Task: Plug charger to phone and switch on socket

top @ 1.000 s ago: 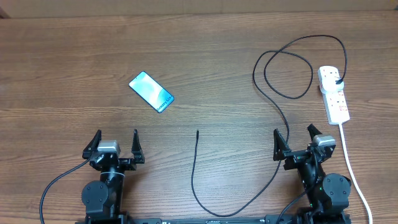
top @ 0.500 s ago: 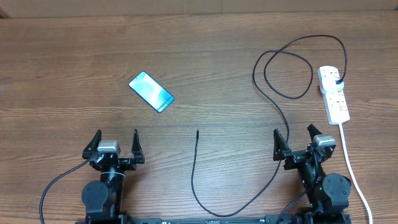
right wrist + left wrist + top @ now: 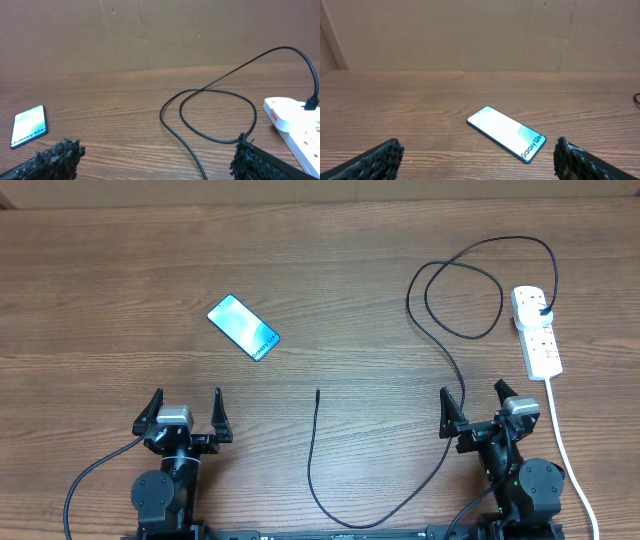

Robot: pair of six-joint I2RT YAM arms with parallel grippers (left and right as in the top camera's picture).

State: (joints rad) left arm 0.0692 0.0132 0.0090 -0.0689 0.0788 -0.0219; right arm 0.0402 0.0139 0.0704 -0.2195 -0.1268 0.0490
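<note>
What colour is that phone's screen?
The phone has a pale blue-green screen with a dark edge, clearest in the left wrist view.

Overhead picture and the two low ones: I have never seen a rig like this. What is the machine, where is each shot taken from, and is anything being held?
These are two robot arms at the near edge of a wooden table, each ending in a two-finger gripper. The wide picture looks straight down from a fixed camera. The other two come from cameras on the wrists, so the dark shapes in their bottom corners are that arm's own fingers. On the table lie a phone, screen up, ahead of the left gripper; a long black charger cable, whose free tip rests between the arms, apart from the phone; and a white socket strip at the far right, with the cable's plug already in it. The right gripper and the left one both stand open and hold nothing.
</note>
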